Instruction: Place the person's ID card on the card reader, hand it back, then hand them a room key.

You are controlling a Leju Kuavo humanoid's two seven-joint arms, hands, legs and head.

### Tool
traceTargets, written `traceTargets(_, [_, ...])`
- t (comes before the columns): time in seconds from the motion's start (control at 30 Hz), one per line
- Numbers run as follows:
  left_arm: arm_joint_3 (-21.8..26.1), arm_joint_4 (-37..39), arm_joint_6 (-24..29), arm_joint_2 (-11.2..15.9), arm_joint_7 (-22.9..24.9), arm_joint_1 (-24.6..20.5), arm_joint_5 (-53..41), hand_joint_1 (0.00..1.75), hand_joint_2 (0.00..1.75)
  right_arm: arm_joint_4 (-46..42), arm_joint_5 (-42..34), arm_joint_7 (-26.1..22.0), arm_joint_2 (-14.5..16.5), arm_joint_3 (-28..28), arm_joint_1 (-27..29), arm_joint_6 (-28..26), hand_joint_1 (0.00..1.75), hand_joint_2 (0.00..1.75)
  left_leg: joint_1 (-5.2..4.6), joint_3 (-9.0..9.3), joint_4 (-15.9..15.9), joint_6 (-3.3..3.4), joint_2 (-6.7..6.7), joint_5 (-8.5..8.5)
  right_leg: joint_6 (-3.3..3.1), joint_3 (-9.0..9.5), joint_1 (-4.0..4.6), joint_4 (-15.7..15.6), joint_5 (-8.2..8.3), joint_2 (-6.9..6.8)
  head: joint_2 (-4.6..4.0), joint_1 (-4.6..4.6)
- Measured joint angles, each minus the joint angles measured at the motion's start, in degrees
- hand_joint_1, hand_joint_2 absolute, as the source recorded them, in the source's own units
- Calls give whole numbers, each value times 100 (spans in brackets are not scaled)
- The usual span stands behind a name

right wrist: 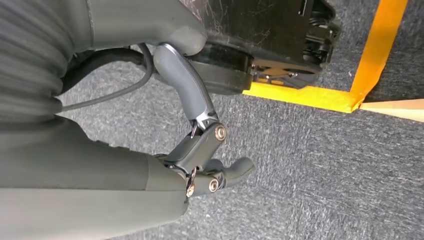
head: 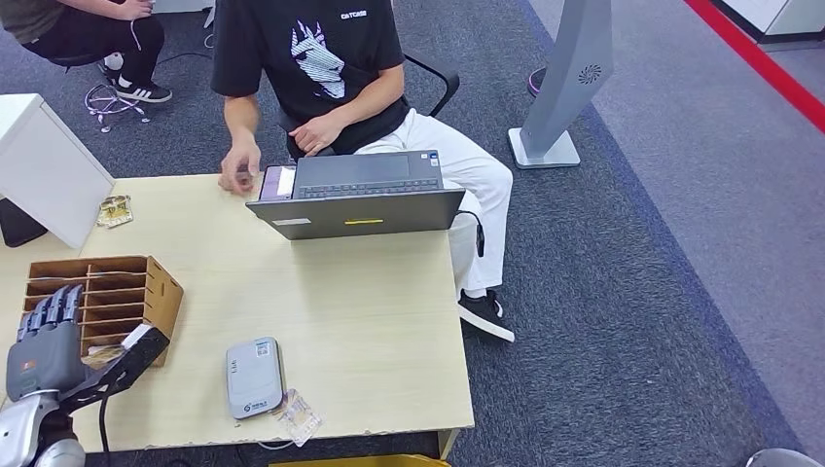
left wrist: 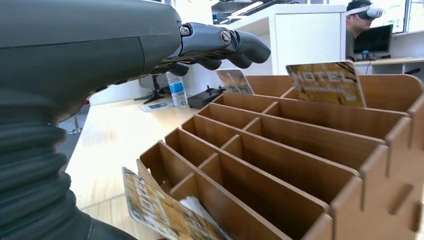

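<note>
The left hand (head: pixel 47 336) was held at the near left corner of the table (head: pixel 370 321), just beside the wooden card rack (head: pixel 156 292), with its fingers (left wrist: pixel 240 47) loosely apart and nothing gripped. The right hand (right wrist: pixel 200 160) hung over the carpet below the table, its fingers partly curled and holding nothing. The ID card (head: pixel 286 181) appeared to be the pale rectangle lying flat at the far edge of the table, between the person's hand (head: pixel 239 173) and the open laptop (head: pixel 360 195); this could not be made out with certainty. It lay well away from the left hand, far and to the right, with its long axis running roughly near to far. The card reader (head: pixel 254 377), a grey rounded slab, lay near the front edge, right of the rack and close to the left hand. The left arm was judged the nearer one to both. A key card (left wrist: pixel 327 82) printed HOTEL stood upright in a slot of the rack.
</note>
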Motion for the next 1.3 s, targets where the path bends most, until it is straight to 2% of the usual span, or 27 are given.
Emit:
traceTargets(0.1, [43,-70,-27,90,27,56,2,0,175,-39,-75,89,-102,155,18,-75,0,175,0,0,0,0,0,0,0,0,0,0,0,0,0,0])
traceTargets(0.63, [95,-105,-54,157,22,143,7,3,175,-21,-228,155,-310,493,6,-230,0,175,0,-1,0,0,-3,0,0,0,0,0,0,-1,0,1])
traceTargets(0.67, [95,-105,-65,157,11,143,12,14,175,-19,-262,157,-324,515,2,-253,0,175,0,-1,0,0,-2,0,0,0,0,0,0,-1,0,1])
traceTargets(0.7, [95,-105,-78,156,-3,143,20,49,175,-16,-301,156,-339,543,-4,-278,0,175,0,-1,0,0,-2,0,0,0,0,0,0,-1,0,1])
traceTargets(0.77, [95,-105,-101,150,-32,142,34,133,175,-8,-387,156,-372,603,-22,-331,0,175,0,0,0,0,-2,0,0,0,0,0,0,-1,1,1])
traceTargets(0.8, [95,-105,-112,146,-39,142,38,166,175,-3,-431,157,-390,635,-31,-357,0,175,0,0,0,0,-2,0,0,0,0,-1,0,-1,1,1])
traceTargets(0.83, [94,-105,-124,143,-42,142,39,175,175,1,-472,160,-406,667,-41,-383,0,175,0,0,0,0,-2,0,0,0,0,0,0,-1,1,1])
traceTargets(1.3, [86,-107,-190,209,-52,233,-39,175,175,108,-987,210,-675,1166,-158,-762,0,175,0,-1,0,0,-2,0,0,0,0,0,0,-1,0,1])
